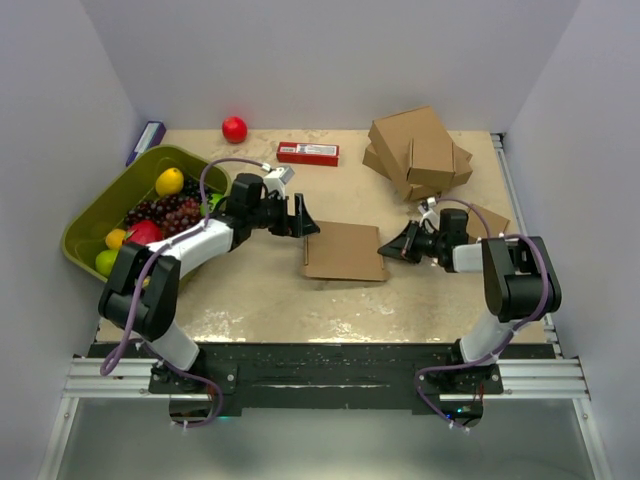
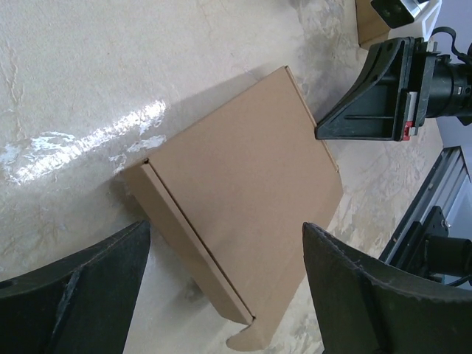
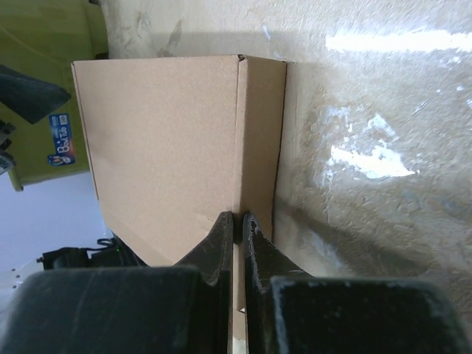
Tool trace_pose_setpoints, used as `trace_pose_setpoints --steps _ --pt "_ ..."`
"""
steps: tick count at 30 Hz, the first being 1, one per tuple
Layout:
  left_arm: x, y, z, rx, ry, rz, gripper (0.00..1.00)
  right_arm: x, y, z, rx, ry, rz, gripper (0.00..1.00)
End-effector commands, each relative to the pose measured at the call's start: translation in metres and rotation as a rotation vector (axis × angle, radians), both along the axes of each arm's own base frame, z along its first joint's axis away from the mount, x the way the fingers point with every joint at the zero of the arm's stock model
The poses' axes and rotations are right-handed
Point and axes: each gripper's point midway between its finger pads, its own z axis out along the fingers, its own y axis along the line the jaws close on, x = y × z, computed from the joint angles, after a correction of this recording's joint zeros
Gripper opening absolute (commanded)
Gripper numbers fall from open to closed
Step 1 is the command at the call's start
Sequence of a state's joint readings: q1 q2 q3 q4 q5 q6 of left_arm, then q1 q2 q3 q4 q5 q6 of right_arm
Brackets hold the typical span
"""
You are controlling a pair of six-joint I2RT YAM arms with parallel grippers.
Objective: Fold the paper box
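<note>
Closed right gripper, tips at the paper box edge — glossy mottled table beneath

paper box plain brown. table mottled beige, marble-like. bin olive green. ball red. left gripper black. right gripper black.

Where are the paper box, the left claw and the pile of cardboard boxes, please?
paper box [image 1: 345,250], top external view, middle of its upper face.
left claw [image 1: 307,218], top external view, midway between its fingertips.
pile of cardboard boxes [image 1: 418,142], top external view, top of uppermost box.
</note>
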State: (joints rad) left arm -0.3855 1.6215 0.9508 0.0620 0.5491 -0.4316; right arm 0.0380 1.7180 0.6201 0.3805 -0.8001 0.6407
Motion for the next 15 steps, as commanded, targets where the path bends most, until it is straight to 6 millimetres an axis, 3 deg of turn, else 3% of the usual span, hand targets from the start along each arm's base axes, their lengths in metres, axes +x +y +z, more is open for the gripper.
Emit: trace_pose_setpoints --steps 1,15 --pt "0.002 -0.001 0.004 -0.033 -0.002 0.0 0.88 -0.003 0.005 0.024 0.06 -0.037 0.018 0.0" --pt "-0.008 -0.004 -0.008 -0.065 0.064 -0.01 0.88 -0.003 0.005 0.034 0.078 -0.055 0.015 0.0"
